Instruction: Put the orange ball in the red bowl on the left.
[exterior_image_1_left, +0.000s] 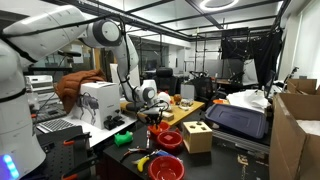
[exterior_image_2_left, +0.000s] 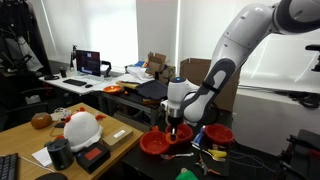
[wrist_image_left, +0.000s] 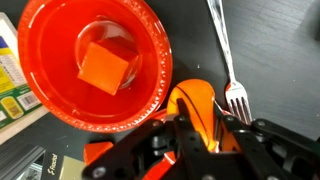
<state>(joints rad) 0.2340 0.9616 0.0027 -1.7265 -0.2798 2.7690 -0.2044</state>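
Hanging over the black table (wrist_image_left: 280, 50), the Panda arm (exterior_image_2_left: 235, 50) is bent down, wrist low. Wrist view: red bowl (wrist_image_left: 50, 60) at upper left; gripper (wrist_image_left: 203, 112) enters from the bottom edge, jaws closed on the orange ball (wrist_image_left: 192, 98). Fork (wrist_image_left: 222, 50) lies on the table, tines just beside the ball. Orange block (wrist_image_left: 105, 68) sits inside the bowl. Ball is held just outside the bowl's rim, not in it.

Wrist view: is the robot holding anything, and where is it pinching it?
Yes, the gripper holds the orange ball, its jaws pinching the ball's opposite sides.
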